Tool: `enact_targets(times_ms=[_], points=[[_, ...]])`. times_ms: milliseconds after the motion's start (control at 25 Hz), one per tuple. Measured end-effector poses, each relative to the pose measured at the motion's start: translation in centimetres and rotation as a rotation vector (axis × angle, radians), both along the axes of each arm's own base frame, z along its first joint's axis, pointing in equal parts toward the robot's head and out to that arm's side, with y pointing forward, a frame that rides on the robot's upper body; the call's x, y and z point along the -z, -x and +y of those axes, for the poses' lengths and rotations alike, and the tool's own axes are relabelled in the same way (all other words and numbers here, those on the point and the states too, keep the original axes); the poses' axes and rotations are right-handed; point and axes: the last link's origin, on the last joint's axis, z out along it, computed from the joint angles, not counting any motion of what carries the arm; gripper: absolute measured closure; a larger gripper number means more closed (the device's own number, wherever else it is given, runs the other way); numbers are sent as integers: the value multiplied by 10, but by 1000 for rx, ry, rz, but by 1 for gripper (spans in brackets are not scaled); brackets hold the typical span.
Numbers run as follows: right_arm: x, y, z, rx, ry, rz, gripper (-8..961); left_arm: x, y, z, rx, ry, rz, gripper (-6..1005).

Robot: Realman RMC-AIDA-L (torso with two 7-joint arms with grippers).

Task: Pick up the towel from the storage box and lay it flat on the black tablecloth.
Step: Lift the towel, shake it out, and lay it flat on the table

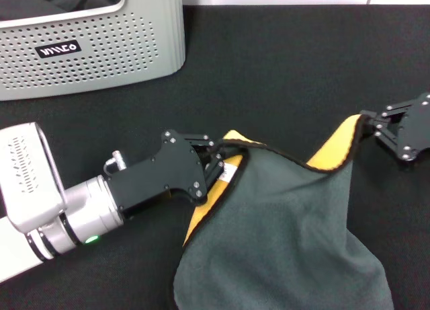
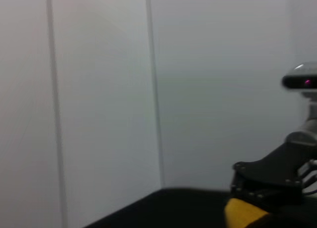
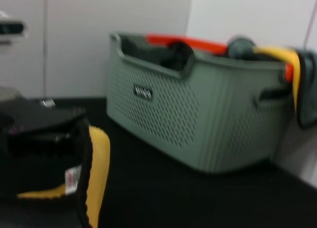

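The left gripper is clamped on one top corner of the towel, beside its white label; the right gripper pinches the opposite corner. The towel's top edge spans between them, sagging in the middle, grey-green face up, its body trailing toward the robot over the black tablecloth. The storage box stands well apart, beyond the left arm. Spreading outward looks next.

The storage box stands at the far left corner of the black tablecloth. Bare cloth stretches open from the box rightward across the far and middle table.
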Motion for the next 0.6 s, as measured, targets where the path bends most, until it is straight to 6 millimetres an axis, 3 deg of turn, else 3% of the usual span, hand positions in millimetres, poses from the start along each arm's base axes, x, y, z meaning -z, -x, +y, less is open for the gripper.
enact_targets(times_ms=[320,600], points=[[37,-13,22,41,-9,-51,937,-2,19,21,-127,-114,97,972],[58,-4,24,13,-8,-49,936,-4,29,29,-188,-176,139,973]])
